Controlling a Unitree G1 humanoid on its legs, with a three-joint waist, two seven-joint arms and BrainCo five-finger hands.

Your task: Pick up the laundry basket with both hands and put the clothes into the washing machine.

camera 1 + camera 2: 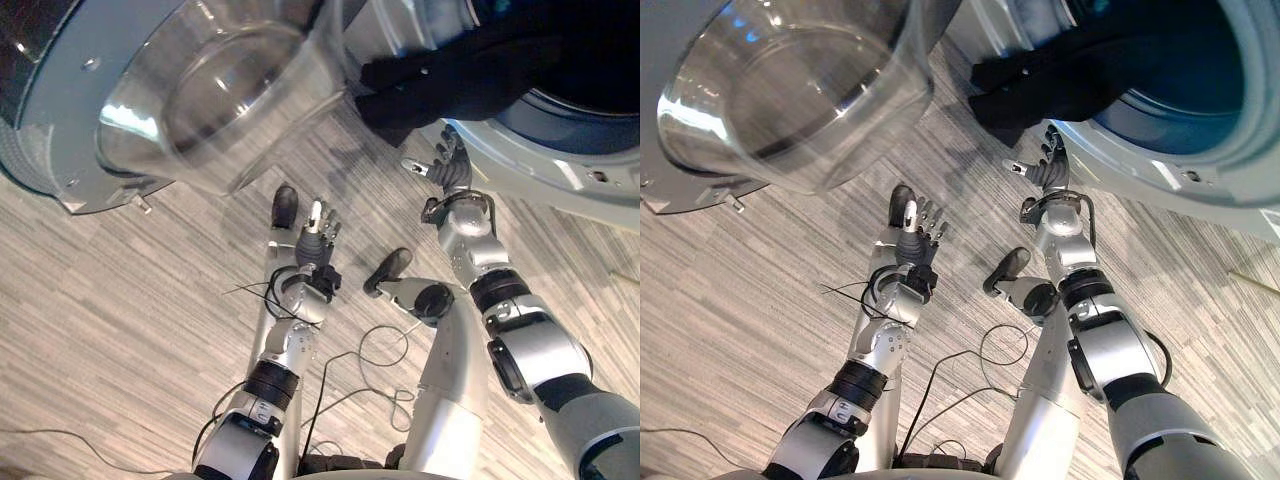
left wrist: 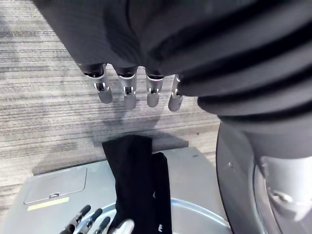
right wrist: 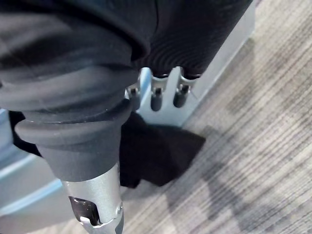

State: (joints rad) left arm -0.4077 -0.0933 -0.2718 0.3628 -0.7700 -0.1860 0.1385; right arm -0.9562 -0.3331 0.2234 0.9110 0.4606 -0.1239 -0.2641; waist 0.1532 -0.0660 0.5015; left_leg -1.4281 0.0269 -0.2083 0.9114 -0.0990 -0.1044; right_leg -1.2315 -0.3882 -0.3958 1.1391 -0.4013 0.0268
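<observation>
Black cloth (image 1: 450,75) hangs half out over the washer (image 1: 560,170) opening's lower rim. Right hand (image 1: 452,168) is spread just below it, holding nothing. Left hand (image 1: 318,240) is relaxed and empty. Risk: unpushed, the cloth slides out onto the floor.

A white letter "E" can be read on the black cloth.

One label is present: a narrow yellow strip (image 2: 41,207) on the grey panel of the washing machine (image 2: 195,185), just beside the edge of a rectangular hatch (image 2: 56,184). Any print on it is too small to make out, so whether it carries words or figures cannot be told.
</observation>
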